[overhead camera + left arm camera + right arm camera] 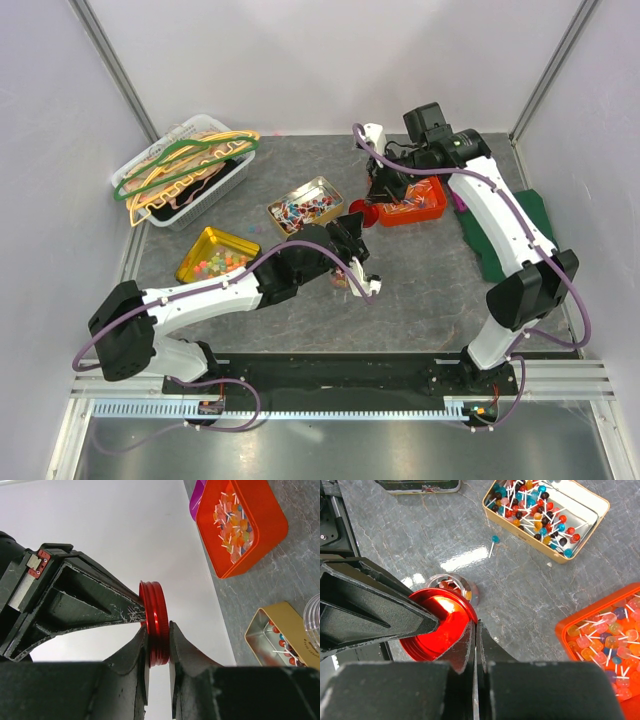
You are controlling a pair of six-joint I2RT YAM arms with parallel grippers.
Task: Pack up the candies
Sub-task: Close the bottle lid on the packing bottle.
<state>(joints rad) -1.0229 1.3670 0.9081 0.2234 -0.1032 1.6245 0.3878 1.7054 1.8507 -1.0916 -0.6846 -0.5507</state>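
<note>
Pastel candies [600, 645] on thin white sticks filled an orange tray [267, 540] right of centre toward the back of the table [420, 290], near both grippers. Darker red, blue and brown ones lay heaped in a gold tin [583, 509] near the left gripper. Small round ones sat in a yellow tin [203, 242] beside the left arm. A few more showed inside a clear jar [455, 582] that stood on the table, partly hidden behind a red lid [155, 622] in the right wrist view. One loose candy [495, 539] lay alone on the table between the jar and the gold tin, with its blue head toward the tin and its stick running back toward the jar. Sticks in the tray and the gold tin pointed every way, with no shared direction. The left gripper was clamped on the red lid, a finger on each flat face, and its wrist camera saw the lid edge-on. The right gripper's fingers sat close together at the lid's rim. Whether they pinched it could not be told.
</note>
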